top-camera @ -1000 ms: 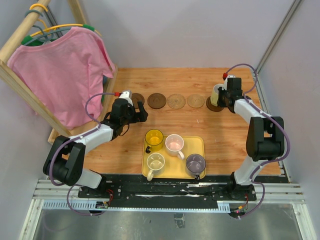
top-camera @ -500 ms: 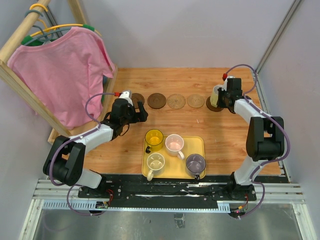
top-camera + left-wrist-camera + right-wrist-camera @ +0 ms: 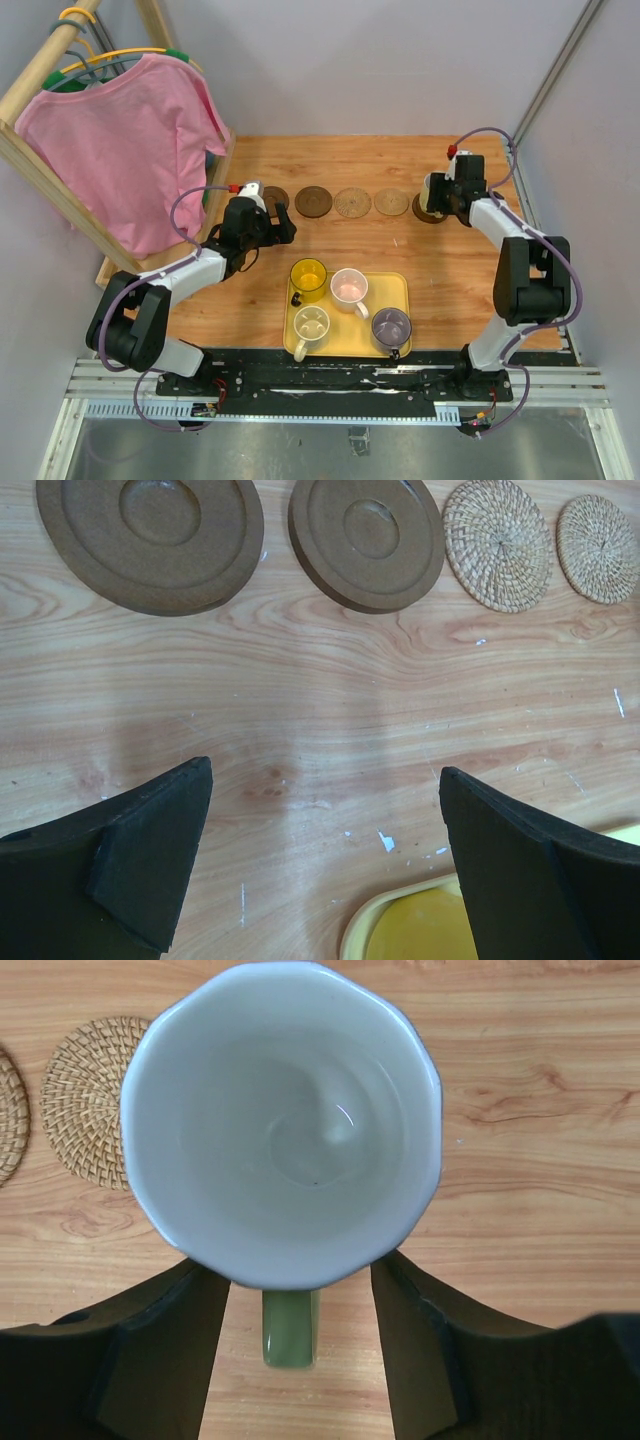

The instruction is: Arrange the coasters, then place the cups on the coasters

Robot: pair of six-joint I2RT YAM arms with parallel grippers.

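**Green cup on the end coaster, jaws parted round its handle**

The pale green cup (image 3: 285, 1125) stands upright at the far right end of the row. It seems to sit on the dark brown coaster (image 3: 428, 214) that peeks out from under it. The right arm is stretched well out, and the right gripper (image 3: 292, 1290) is turned in toward the cup. Its jaws are parted either side of the handle (image 3: 290, 1332), with bare table (image 3: 455, 270) showing in both gaps, so nothing is held.

I'd judge the cup glazed ceramic: stiff, slick, fairly light, and apt to chip or tip if nudged. The handle looks the surest place to pinch.

The left gripper (image 3: 325, 780) hangs low over the table, jaws wide and empty, near two dark coasters (image 3: 365, 540) and the woven coasters (image 3: 497, 543). Four other cups (image 3: 349, 287) wait on the yellow tray (image 3: 402, 292).
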